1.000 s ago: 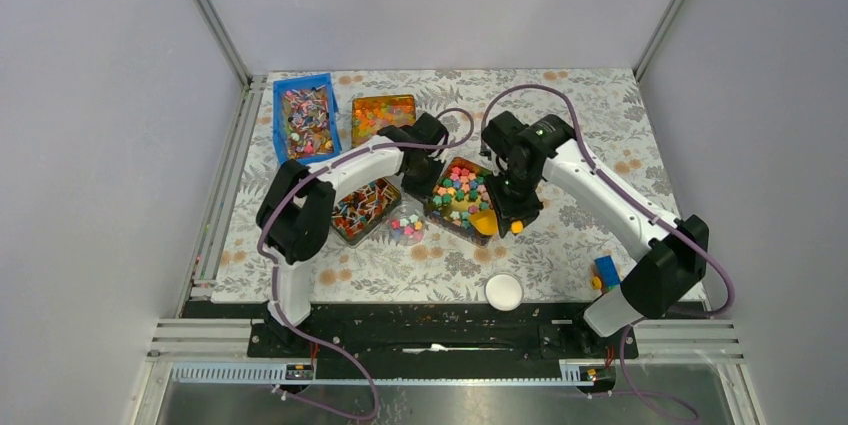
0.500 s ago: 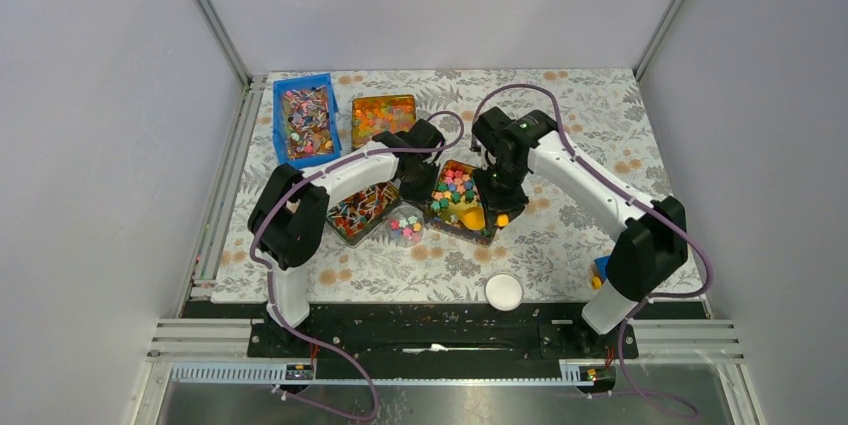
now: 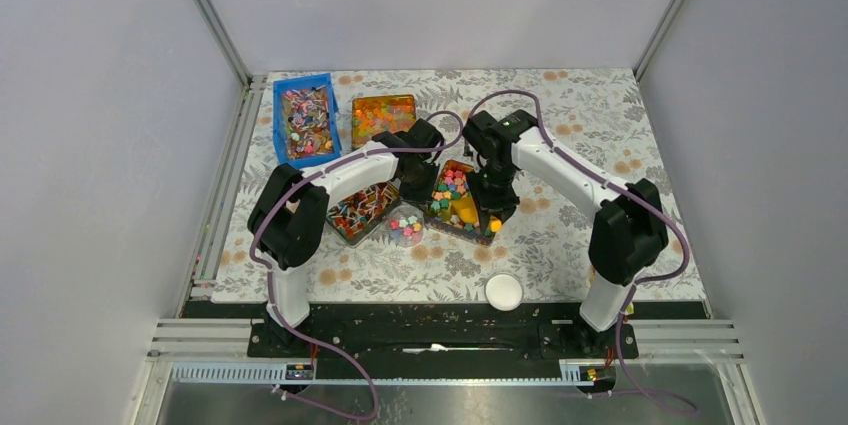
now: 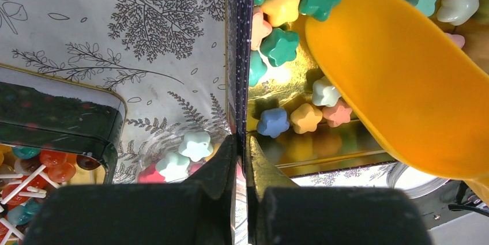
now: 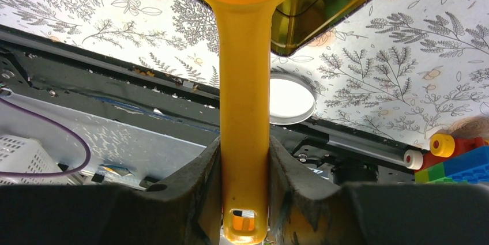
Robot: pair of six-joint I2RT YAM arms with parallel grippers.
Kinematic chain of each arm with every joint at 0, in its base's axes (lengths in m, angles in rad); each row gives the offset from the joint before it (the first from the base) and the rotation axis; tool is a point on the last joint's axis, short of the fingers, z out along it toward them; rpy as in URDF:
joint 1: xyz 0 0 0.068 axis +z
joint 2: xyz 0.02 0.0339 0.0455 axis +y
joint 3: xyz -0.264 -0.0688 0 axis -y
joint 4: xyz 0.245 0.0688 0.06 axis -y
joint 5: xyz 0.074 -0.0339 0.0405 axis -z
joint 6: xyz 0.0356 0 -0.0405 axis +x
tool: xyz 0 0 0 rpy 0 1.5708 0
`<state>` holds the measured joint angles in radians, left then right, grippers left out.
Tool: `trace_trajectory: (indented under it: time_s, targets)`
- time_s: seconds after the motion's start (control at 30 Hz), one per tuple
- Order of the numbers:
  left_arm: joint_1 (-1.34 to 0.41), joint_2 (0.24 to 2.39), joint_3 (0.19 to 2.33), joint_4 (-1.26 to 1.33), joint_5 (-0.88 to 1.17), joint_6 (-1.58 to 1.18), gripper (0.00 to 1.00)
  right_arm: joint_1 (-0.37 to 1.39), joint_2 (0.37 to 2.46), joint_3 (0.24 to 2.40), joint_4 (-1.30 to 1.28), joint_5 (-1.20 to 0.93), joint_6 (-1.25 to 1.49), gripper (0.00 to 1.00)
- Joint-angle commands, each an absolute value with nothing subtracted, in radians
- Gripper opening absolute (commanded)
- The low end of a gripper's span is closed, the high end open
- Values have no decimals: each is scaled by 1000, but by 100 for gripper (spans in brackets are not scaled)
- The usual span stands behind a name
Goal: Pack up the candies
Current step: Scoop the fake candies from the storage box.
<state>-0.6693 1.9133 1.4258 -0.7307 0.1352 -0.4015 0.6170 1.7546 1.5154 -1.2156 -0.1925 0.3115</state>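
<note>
Scoop [image 5: 245,83] farther leftward, seemingly among candies [image 4: 279,46]

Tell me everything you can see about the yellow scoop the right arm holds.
The yellow scoop is glossy, plastic-looking, one piece: a rounded bowl and a long flat handle with a small hole at its end. The right gripper is shut on the handle near that end. The bowl dips into the gold-lined tin among the star-shaped candies.

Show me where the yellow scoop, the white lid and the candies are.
yellow scoop [image 5: 245,112]: right wrist view, middle of its handle.
white lid [image 3: 503,291]: top external view, centre of the disc.
candies [image 4: 280,46]: left wrist view, on one green star-shaped piece.
</note>
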Motion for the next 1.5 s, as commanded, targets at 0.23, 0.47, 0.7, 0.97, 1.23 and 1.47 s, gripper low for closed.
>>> trace_trajectory:
  time_s: [0.23, 0.47, 0.7, 0.97, 1.23, 1.47]
  targets:
    - [-669, 1874, 1452, -716, 204, -423, 0, 623, 1901, 1675, -1345, -139, 279, 0]
    - [-668, 1884, 1490, -740, 207, -419, 0, 623, 2019, 1785, -1425, -110, 242, 0]
    - [-669, 1887, 1510, -742, 232, -432, 0, 622, 2118, 1832, -1383, -99, 201, 0]
    - [-669, 1903, 1540, -743, 265, -443, 0, 622, 2158, 1820, -1287, -99, 145, 0]
    - [-659, 1905, 1538, -742, 279, -460, 8, 620, 2082, 1687, -1123, -100, 95, 0]
    - [-598, 1879, 1481, -692, 328, -528, 43, 621, 1991, 1531, -1012, -127, 71, 0]
